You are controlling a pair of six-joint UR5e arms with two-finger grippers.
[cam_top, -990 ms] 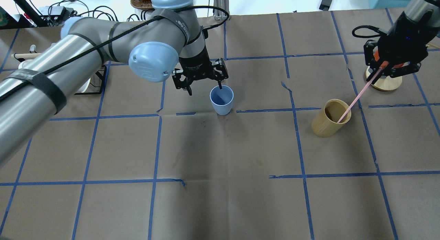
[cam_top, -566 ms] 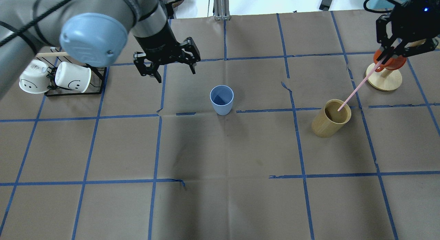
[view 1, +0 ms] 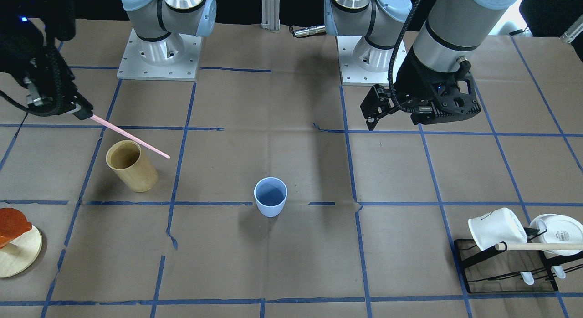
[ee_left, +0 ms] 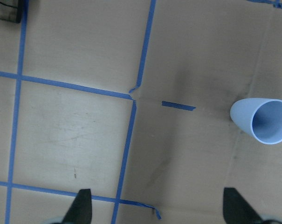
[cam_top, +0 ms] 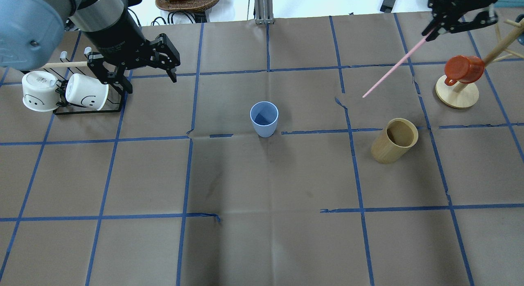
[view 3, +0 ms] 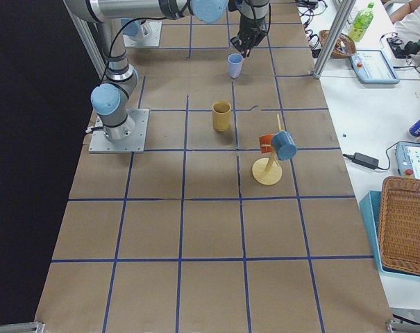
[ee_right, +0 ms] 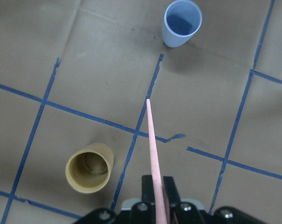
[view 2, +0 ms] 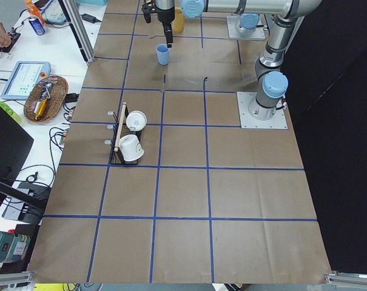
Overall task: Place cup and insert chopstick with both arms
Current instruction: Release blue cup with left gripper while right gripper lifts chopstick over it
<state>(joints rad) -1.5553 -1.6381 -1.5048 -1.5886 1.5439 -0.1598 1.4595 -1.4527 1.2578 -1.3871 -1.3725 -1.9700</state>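
Observation:
The light blue cup (cam_top: 264, 118) stands upright and empty at the table's middle, also in the front view (view 1: 270, 197). My left gripper (cam_top: 149, 79) is open and empty, raised well to the cup's left near the mug rack; its wrist view shows the cup (ee_left: 262, 121) off to the right. My right gripper (cam_top: 454, 26) is shut on the top end of the pink chopstick (cam_top: 393, 69), holding it slanted in the air. The stick's free tip hangs above the table, clear of the tan cylinder. The right wrist view shows the stick (ee_right: 154, 144) pointing toward the cup (ee_right: 182, 22).
A tan wooden cylinder (cam_top: 395, 140) stands right of the cup. A wooden mug tree with a red mug (cam_top: 462, 69) stands at the far right. A black rack (cam_top: 88, 110) with two white mugs and a wooden rod stands at the far left.
My left gripper has drawn back from the cup to the left, toward the rack, staying open. My right gripper has lifted the chopstick up and out of the tan cylinder.

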